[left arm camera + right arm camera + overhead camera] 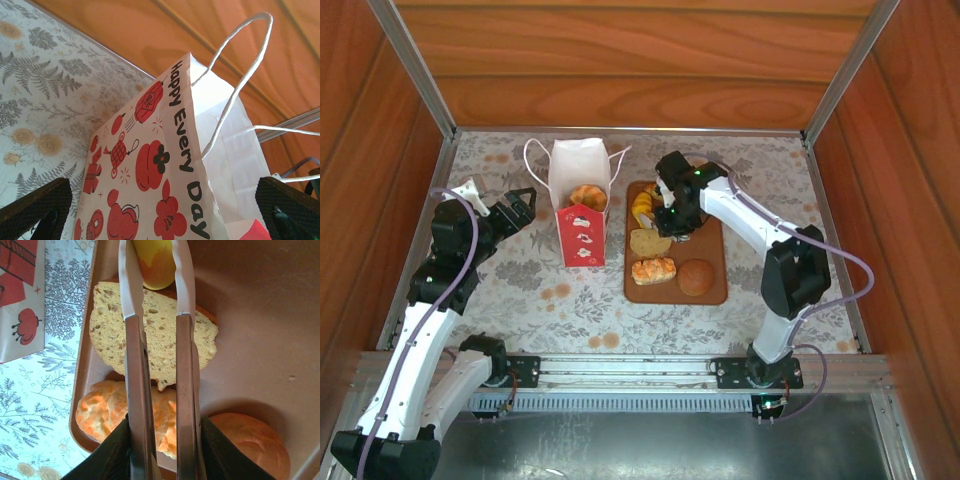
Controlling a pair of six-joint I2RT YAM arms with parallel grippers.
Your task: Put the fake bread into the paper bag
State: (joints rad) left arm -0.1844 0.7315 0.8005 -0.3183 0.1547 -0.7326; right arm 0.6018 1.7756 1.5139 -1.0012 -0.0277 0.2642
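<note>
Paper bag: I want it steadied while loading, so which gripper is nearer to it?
Left. The left gripper is open just beside the paper bag; the right gripper is farther off, over the tray.

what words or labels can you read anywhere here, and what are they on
"Happy Every Day": black lettering down the edge of the bag, read in the left wrist view.
Small marks inside the bag's red prints: too small to read.
No other text is readable.
</note>
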